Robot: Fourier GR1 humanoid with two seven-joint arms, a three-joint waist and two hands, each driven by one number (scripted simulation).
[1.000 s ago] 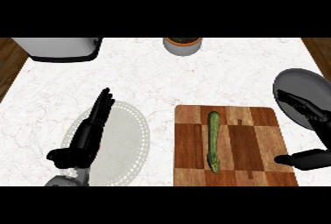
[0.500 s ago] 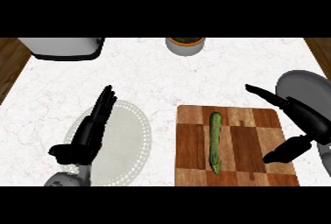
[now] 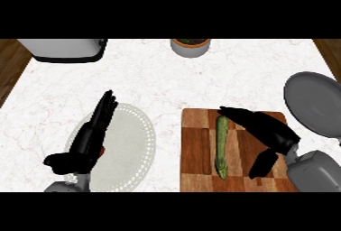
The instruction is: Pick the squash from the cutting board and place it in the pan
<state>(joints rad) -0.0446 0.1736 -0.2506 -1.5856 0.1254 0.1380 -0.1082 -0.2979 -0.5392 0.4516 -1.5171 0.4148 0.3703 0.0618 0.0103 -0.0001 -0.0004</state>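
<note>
At 11 o'clock, far back on the counter, sits a grey box [image 3: 63, 48]. At 8 o'clock the left hand [image 3: 86, 137] rests open, with its fingers straight, over a white lace placemat [image 3: 130, 144]. It holds nothing. At 12 o'clock is a small pot [image 3: 191, 46].

The cutting board [image 3: 196, 135] lies at 5 o'clock. On it is the squash [image 3: 222, 144], long, thin and green. It lies flat and points from 12 to 6.

Just to the right of it, at 4 o'clock, is the right hand [image 3: 266, 128]. This hand is open too, with its fingers straight and its thumb spread wide. The fingertips are near the top end of the squash. I cannot tell if they touch it.

The squash looks light and stiff, with smooth skin, so it may roll or slip. I think the best place to take it is the middle, with fingers on one long side and the thumb on the other.

The pan [image 3: 313, 103] waits at 3 o'clock, beside the board.
</note>
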